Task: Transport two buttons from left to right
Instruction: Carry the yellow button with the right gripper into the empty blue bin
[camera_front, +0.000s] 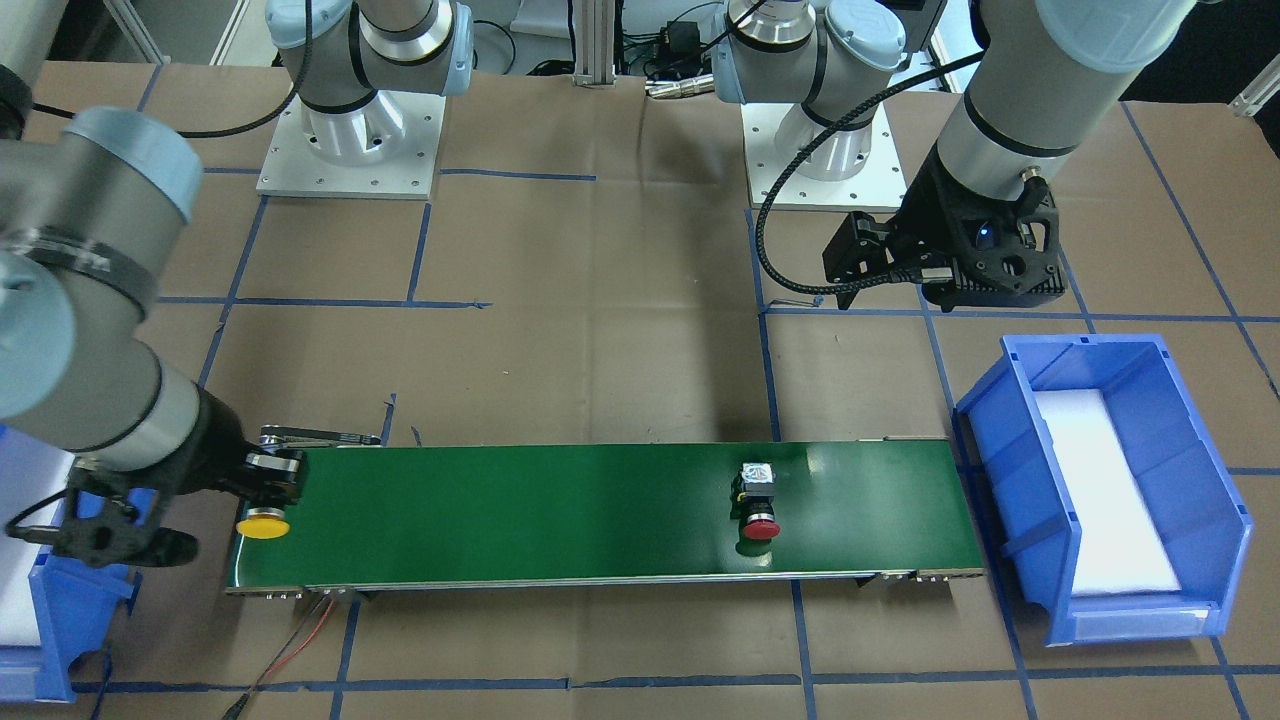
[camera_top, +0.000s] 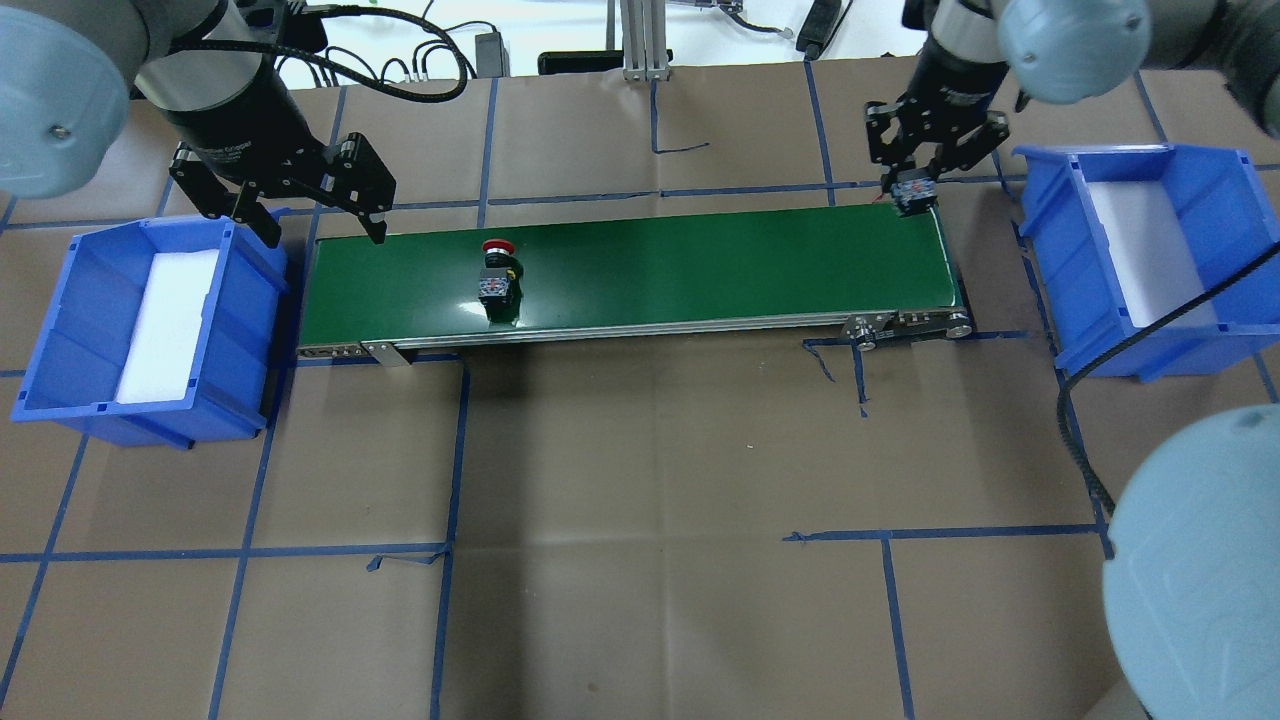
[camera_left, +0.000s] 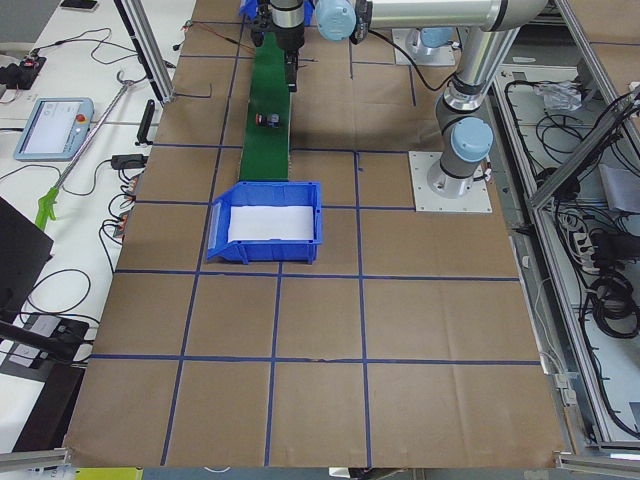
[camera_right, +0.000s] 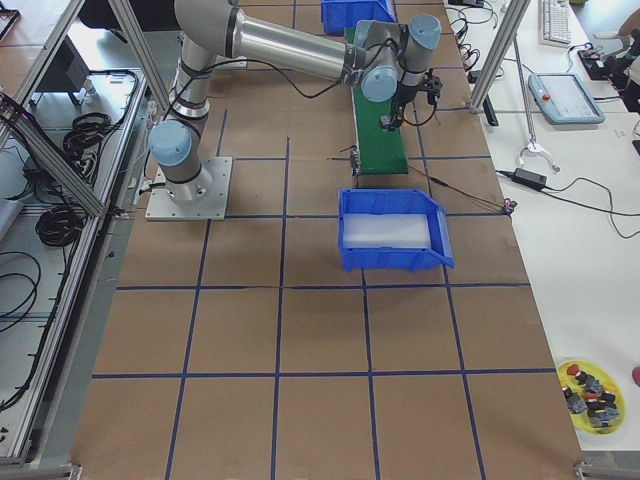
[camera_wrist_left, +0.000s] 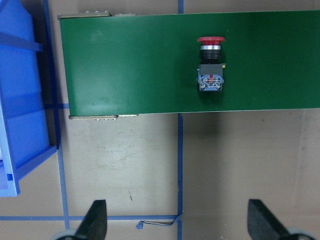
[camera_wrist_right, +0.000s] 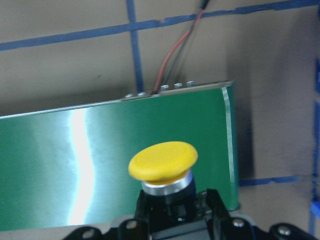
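Note:
The red button (camera_top: 497, 270) lies on its side on the green conveyor belt (camera_top: 700, 275), toward its left part; it also shows as the red button (camera_front: 757, 505) and the red button (camera_wrist_left: 210, 62). My left gripper (camera_top: 325, 235) hangs open and holds nothing over the table beside the belt's long edge, on the side of my arm bases; its fingertips (camera_wrist_left: 95, 220) stand wide apart. My right gripper (camera_front: 275, 480) is shut on the yellow button (camera_front: 262, 524) at the belt's right end. In the right wrist view the yellow button (camera_wrist_right: 163, 162) points its cap outward over the belt's end.
A blue bin (camera_top: 150, 330) with white foam stands off the belt's left end. A second blue bin (camera_top: 1150, 260) stands off the right end. Red and black wires (camera_wrist_right: 172, 65) run from the belt's right end. Brown paper with blue tape lines covers the table.

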